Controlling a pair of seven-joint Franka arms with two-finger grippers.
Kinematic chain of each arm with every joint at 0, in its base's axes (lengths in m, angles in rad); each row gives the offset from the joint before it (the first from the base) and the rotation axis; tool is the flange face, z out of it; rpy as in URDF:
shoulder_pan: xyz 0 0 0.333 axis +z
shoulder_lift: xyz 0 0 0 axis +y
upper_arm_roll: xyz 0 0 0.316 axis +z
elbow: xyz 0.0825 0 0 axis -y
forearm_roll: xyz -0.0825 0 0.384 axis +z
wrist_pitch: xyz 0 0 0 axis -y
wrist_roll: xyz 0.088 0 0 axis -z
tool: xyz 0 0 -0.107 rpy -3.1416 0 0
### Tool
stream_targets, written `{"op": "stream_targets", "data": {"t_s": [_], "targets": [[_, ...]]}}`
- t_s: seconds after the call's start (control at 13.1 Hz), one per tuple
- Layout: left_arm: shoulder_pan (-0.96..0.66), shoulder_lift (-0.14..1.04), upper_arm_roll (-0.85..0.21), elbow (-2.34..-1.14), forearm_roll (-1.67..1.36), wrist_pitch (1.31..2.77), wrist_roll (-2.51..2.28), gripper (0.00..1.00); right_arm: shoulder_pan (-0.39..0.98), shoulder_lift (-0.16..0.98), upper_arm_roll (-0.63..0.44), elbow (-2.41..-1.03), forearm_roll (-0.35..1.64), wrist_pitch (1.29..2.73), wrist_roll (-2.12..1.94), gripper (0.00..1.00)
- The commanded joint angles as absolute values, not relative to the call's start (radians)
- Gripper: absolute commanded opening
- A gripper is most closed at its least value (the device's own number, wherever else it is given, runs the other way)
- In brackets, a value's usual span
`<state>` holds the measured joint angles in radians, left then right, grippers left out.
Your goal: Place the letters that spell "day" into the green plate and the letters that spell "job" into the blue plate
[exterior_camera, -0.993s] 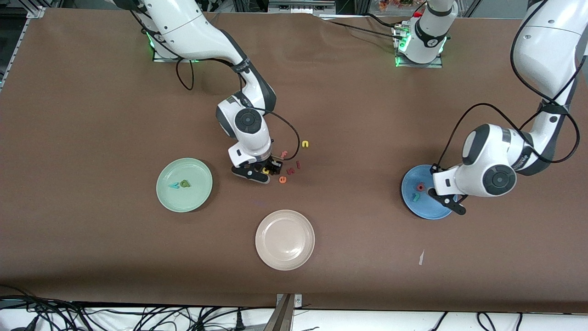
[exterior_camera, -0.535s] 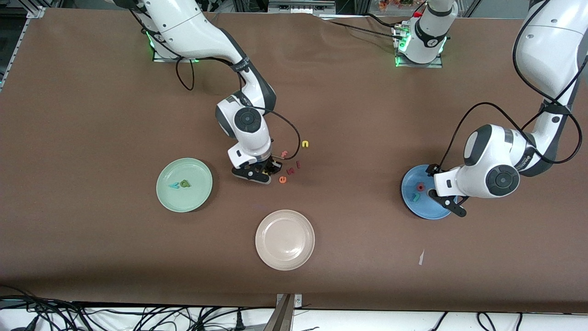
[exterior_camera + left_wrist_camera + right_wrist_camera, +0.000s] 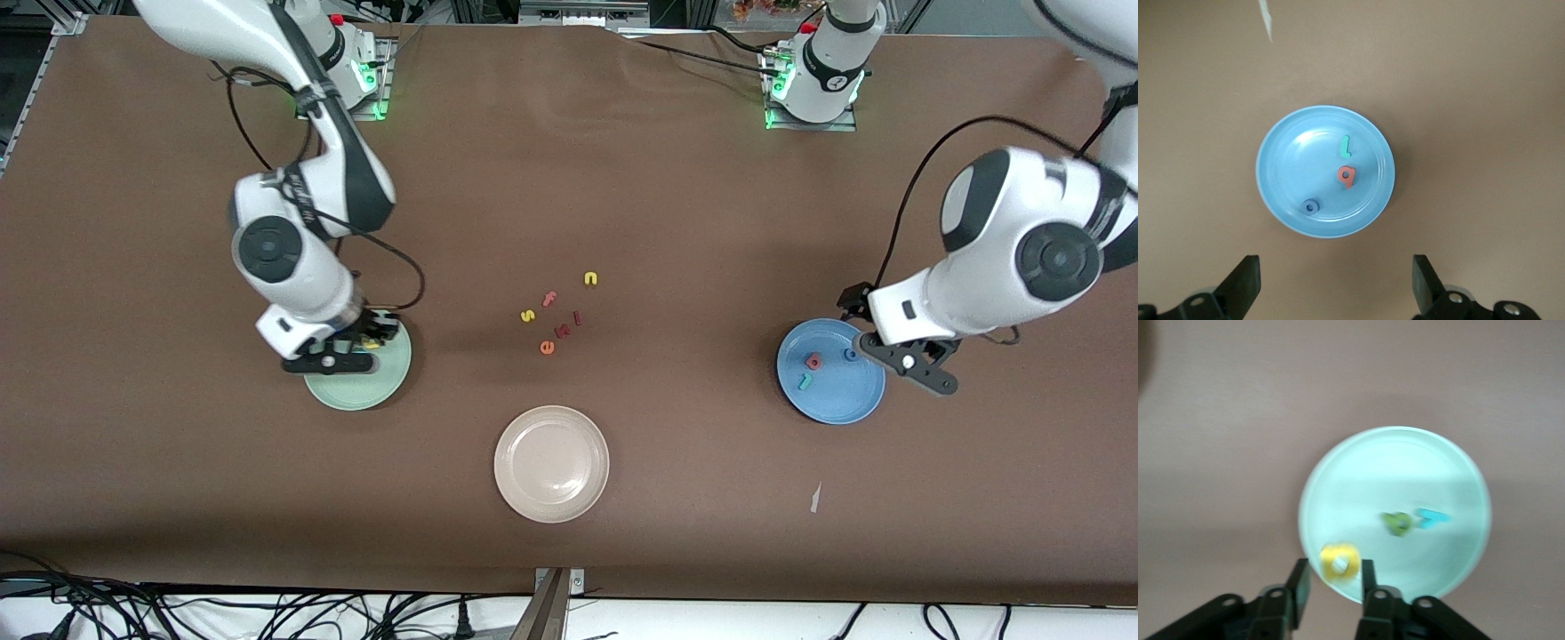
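Having just released the yellow foam letter a (image 3: 1340, 563), the right gripper (image 3: 366, 339) is hovering over the pale mint-green round plate's (image 3: 356, 396) rim, while the left gripper (image 3: 900, 348), jaws spread empty, is rising away from the blue round plate (image 3: 831, 400).

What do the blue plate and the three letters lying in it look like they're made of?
The blue plate looks like glossy hard plastic or melamine: soft highlights run along its smooth inner surface. The teal j, pinkish-red b and blue o look like matte foam: flat colour, no shine, thick soft-cut edges. Rubber can't be ruled out.
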<state>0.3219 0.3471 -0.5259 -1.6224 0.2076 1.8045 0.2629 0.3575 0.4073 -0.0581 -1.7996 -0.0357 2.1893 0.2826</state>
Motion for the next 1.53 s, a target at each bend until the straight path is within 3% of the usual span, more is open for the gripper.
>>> {"op": "stream_targets", "data": {"t_s": [0.0, 0.15, 0.53, 0.61, 0.99, 1.45], "targets": [[0.319, 0.276, -0.511, -1.548, 0.105, 1.72, 0.235, 1.0, 0.339, 0.368, -0.04, -1.848, -0.014, 2.195, 0.256, 1.0], [0.315, 0.195, -0.494, -1.551, 0.078, 1.706, 0.169, 1.0, 0.336, 0.318, -0.04, -1.842, 0.031, 2.154, 0.262, 1.0], [0.004, 0.068, -0.079, -1.604, -0.024, 1.672, 0.017, 1.0, 0.328, 0.147, -0.04, -1.763, 0.028, 1.901, 0.268, 1.0], [-0.041, 0.054, -0.048, -1.611, -0.025, 1.661, 0.005, 1.0, 0.304, 0.126, -0.038, -1.738, 0.026, 1.844, 0.268, 1.0], [-0.089, -0.008, -0.046, -1.661, -0.015, 1.658, -0.112, 1.0, 0.114, 0.003, 0.058, -1.695, 0.028, 1.665, 0.255, 1.0], [-0.127, -0.012, 0.035, -1.669, -0.018, 1.66, -0.058, 1.0, 0.058, -0.048, 0.055, -1.68, 0.015, 1.603, 0.161, 1.0]]}}
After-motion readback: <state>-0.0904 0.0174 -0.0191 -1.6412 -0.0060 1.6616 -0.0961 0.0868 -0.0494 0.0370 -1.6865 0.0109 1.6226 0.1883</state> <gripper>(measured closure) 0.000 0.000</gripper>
